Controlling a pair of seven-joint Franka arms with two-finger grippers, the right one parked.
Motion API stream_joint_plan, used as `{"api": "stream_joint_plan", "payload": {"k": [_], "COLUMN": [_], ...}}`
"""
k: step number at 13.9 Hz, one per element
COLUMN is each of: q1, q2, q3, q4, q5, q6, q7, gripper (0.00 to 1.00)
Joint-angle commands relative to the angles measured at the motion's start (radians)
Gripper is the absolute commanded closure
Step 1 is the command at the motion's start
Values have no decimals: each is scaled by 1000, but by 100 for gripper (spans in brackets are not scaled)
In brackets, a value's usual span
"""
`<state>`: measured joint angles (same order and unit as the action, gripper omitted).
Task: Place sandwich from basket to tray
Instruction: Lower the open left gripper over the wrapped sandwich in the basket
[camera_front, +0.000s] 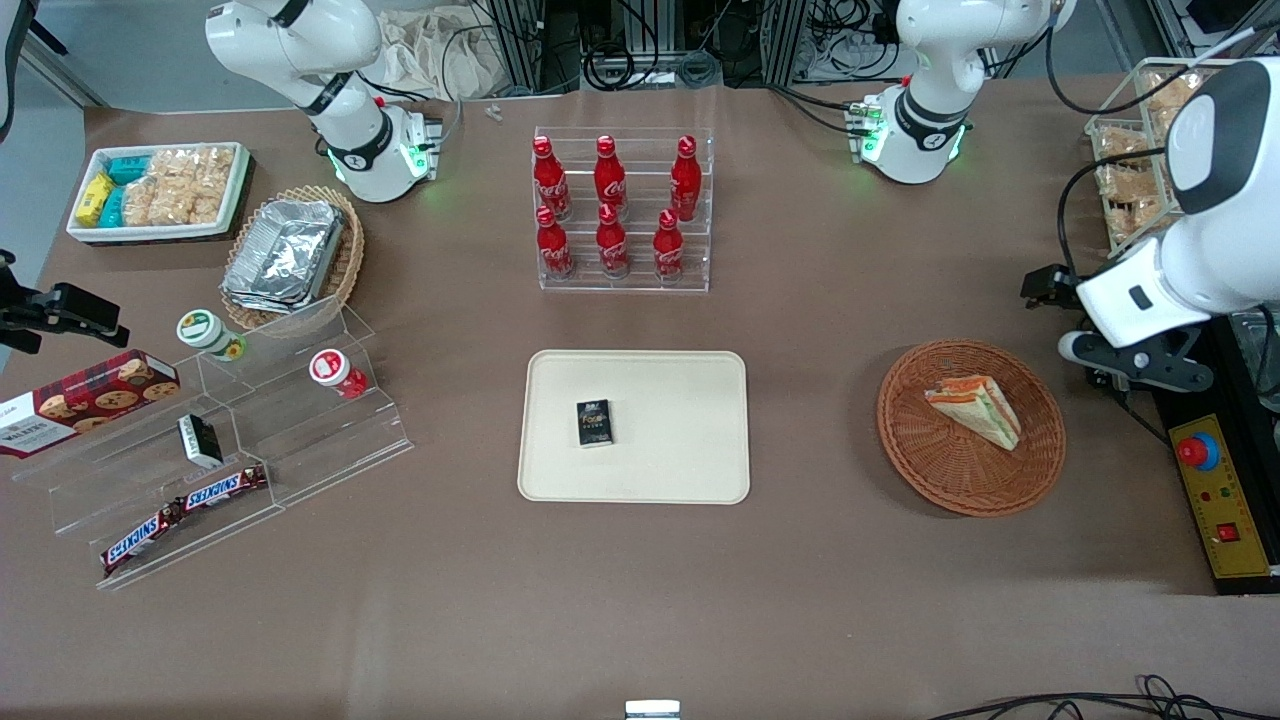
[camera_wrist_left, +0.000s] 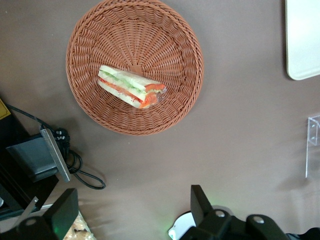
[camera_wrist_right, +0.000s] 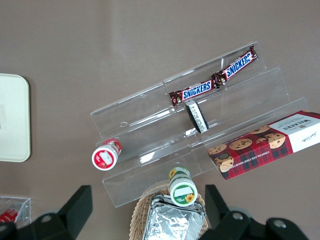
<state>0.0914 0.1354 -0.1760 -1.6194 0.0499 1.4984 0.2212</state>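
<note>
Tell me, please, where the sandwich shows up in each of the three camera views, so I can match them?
Front view: the sandwich lies in the basket, toward the working arm's end of the table, with the gripper beside the basket.
Left wrist view: the sandwich lies near the middle of the basket, seen from above, untouched by the open gripper.
Right wrist view: not in it.
Shared landmark: the tray, whose corner shows in both wrist views.

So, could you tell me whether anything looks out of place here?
A small black box already lies on the tray. The sandwich sits in the basket; the open gripper hovers above.
</note>
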Motion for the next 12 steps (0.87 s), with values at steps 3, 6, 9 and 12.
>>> {"api": "stream_joint_plan", "payload": {"k": [3, 6, 9, 12], "q1": [-1, -9, -2, 5], "q2": [58, 85, 23, -23], "q3": [-7, -10, -8, 0], "q4": [47, 32, -150, -313], "q5": [-11, -16, -18, -18], "q6": [-27, -9, 167, 351], "q7": [-95, -343, -558, -745], "gripper": [0, 0, 0, 0]}}
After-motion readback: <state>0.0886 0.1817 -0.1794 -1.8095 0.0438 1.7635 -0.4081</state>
